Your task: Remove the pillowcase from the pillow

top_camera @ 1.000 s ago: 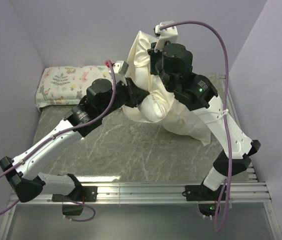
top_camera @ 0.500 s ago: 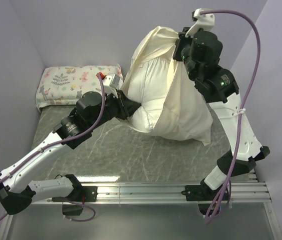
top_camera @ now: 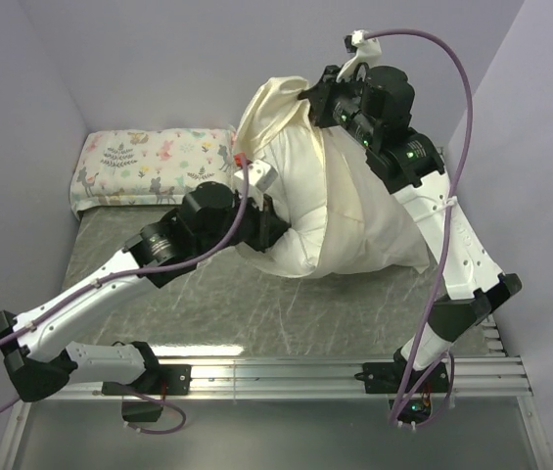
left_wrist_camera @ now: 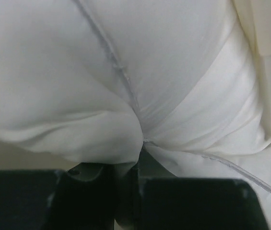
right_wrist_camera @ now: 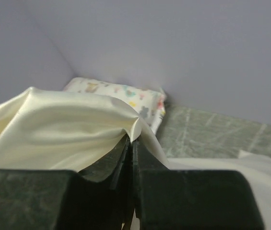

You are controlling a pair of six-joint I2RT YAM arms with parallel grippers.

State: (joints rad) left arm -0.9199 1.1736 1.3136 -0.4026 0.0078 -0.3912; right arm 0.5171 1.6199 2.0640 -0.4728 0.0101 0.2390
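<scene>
The cream pillowcase (top_camera: 359,211) hangs bunched from my right gripper (top_camera: 307,95), which is shut on its top fabric high above the table; in the right wrist view the pillowcase (right_wrist_camera: 63,129) is pinched between the shut jaws of that gripper (right_wrist_camera: 132,143). The plump white pillow (top_camera: 300,191) bulges out of the case's left side. My left gripper (top_camera: 274,233) is shut on the pillow's lower corner; in the left wrist view the pillow (left_wrist_camera: 125,72) fills the frame, its fabric drawn into the gripper (left_wrist_camera: 133,175).
A small floral animal-print pillow (top_camera: 149,164) lies at the back left of the green marbled table (top_camera: 207,294); it also shows in the right wrist view (right_wrist_camera: 125,96). Purple walls close in on the back and both sides. A metal rail (top_camera: 286,372) runs along the near edge.
My right gripper has moved left with the case's top, after swinging right and up. My left arm has shifted right, still holding the pillow's corner. More white pillow shows than a second ago.
</scene>
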